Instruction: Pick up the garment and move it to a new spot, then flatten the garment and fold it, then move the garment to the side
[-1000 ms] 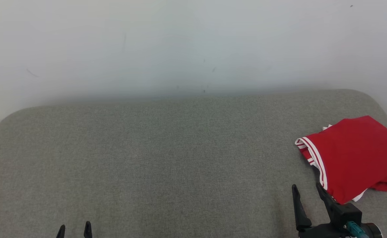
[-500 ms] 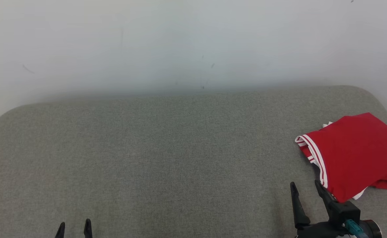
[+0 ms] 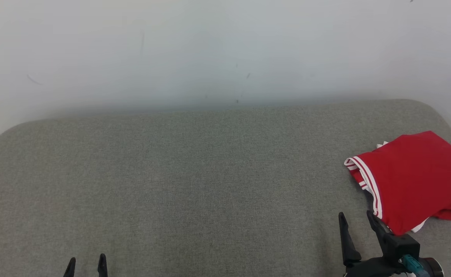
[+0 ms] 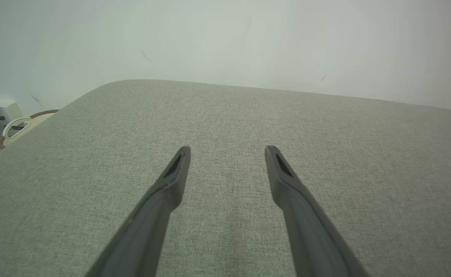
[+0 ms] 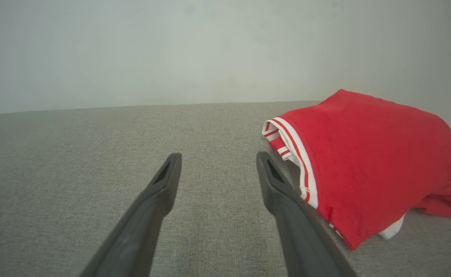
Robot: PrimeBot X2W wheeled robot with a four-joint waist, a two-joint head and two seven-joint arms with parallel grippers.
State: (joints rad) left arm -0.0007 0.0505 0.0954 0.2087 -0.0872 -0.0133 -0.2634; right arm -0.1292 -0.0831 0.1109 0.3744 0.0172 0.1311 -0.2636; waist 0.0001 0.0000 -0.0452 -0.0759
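The garment (image 3: 414, 179) is red with white-striped trim. It lies folded in a compact bundle near the right edge of the grey cushioned surface (image 3: 194, 181). My right gripper (image 3: 356, 217) stands open just left of the garment's near corner, with nothing between its fingers. In the right wrist view the garment (image 5: 368, 165) lies to the right of the right gripper (image 5: 217, 158), beside the right finger. At the lower left my left gripper (image 3: 86, 261) is open over bare fabric, far from the garment. The left wrist view has the left gripper (image 4: 227, 151) with wide-apart fingers above the grey surface (image 4: 225, 115).
A pale wall (image 3: 225, 50) rises directly behind the cushioned surface. The surface's rounded far corners drop off at left and right. A beige object with a cord (image 4: 17, 125) lies on the floor past the left edge.
The head camera has shifted slightly, so the whole picture sits a little higher than a second ago. Both grippers and the garment stay where they were.
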